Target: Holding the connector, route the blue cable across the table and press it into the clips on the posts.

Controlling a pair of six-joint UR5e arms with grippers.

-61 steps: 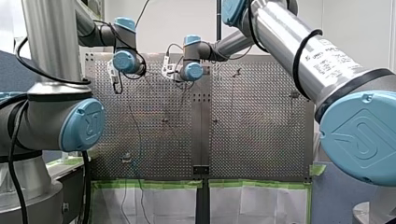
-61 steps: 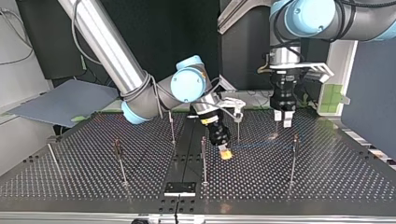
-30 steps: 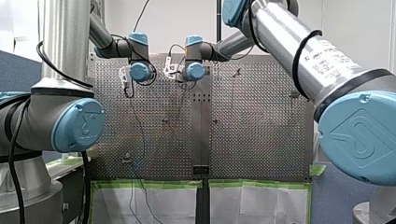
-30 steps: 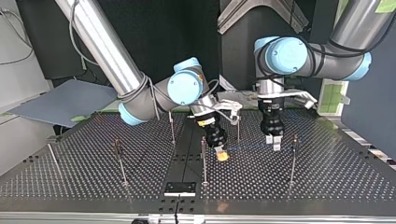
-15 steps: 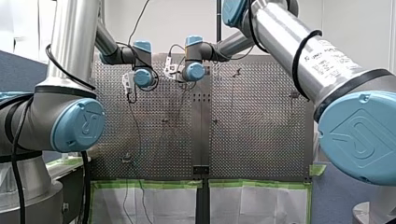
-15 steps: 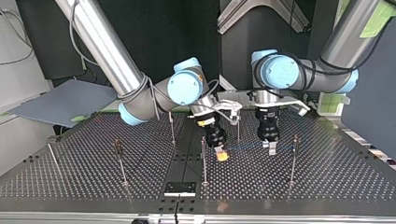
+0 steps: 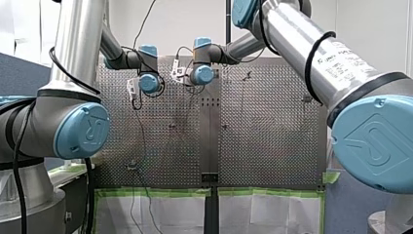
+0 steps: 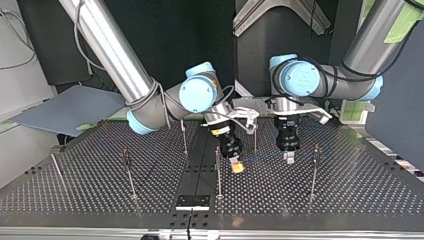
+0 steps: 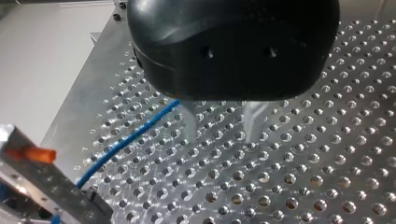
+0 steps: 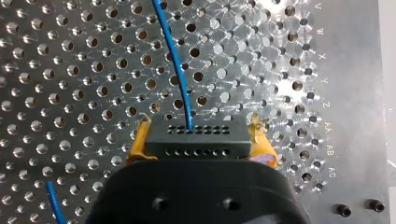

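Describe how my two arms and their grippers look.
Both arms are silver tubes with pale blue joint caps bearing an embossed logo. My left arm carries black cables; my right arm has a black cable looped round it and small printed text. My left gripper is black with metal fingers; my right gripper is black with yellow pads.

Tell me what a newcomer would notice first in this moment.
The blue cable stands out against the shiny perforated table, running straight into the black connector that my right tool clamps between yellow pads near the table's middle. Beside it in the top view, my left tool hangs open, low over the cable, among thin upright posts.
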